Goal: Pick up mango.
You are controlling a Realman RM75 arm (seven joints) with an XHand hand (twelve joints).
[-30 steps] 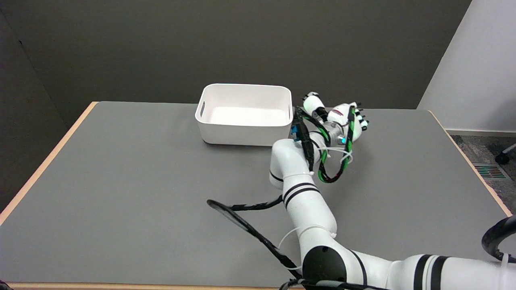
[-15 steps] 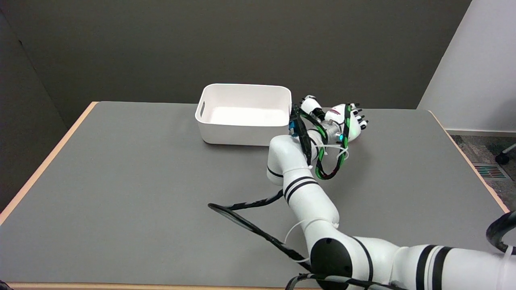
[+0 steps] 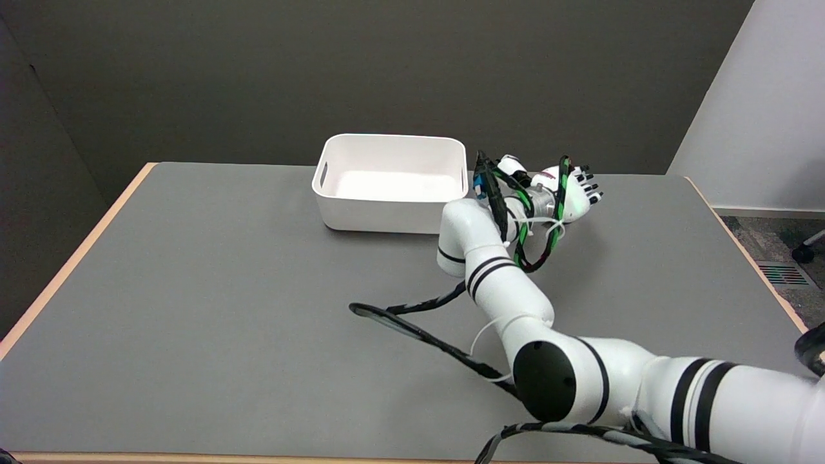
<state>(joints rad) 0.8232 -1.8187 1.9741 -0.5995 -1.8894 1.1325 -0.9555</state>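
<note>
One white bin (image 3: 391,182) stands at the far middle of the grey surface (image 3: 213,290), open side up, and nothing can be seen in it from this angle. Just to its right, the right hand (image 3: 559,193) hangs low over the surface at the end of the white arm (image 3: 509,290), which reaches in from the lower right with black and green cables looped round the wrist. The back of the hand faces the camera, so the palm side is hidden. Its fingers (image 3: 588,188) point away to the right and look partly spread; whether they are curled round anything I cannot tell.

No mango shows anywhere in the head view. If it is on the surface, it most likely lies beyond or beneath the hand, screened by the palm and wrist, but that is a guess.

As I judge it, the step in hand is the reach and settling of the hand onto the fruit, before any lift. The next move calls for the fingers to wrap firmly round the mango's rounded body and then for a straight rise, keeping clear of the bin's right wall.
</note>
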